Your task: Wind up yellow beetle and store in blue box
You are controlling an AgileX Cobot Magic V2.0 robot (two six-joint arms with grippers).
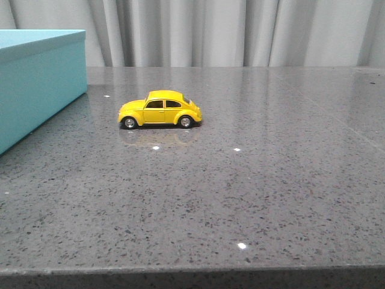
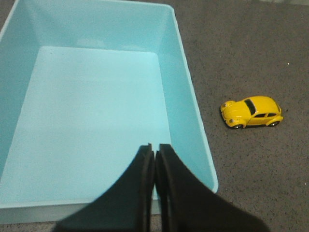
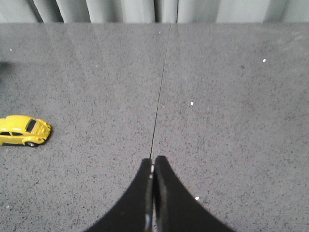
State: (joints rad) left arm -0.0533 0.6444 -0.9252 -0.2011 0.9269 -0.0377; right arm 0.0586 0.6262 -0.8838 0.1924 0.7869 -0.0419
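The yellow beetle [image 1: 160,109] stands on its wheels on the grey table, nose to the left, to the right of the blue box [image 1: 36,81]. The box is open and empty in the left wrist view [image 2: 186,87], with the beetle [image 2: 251,112] beside it. My left gripper [image 2: 154,146] is shut and empty, held above the box's near corner. My right gripper [image 3: 152,159] is shut and empty above bare table, with the beetle [image 3: 22,130] well off to one side. Neither gripper shows in the front view.
The grey speckled table [image 1: 252,180] has a front edge at the bottom of the front view. A thin seam [image 3: 161,87] runs across the table. Grey curtains [image 1: 228,30] hang behind.
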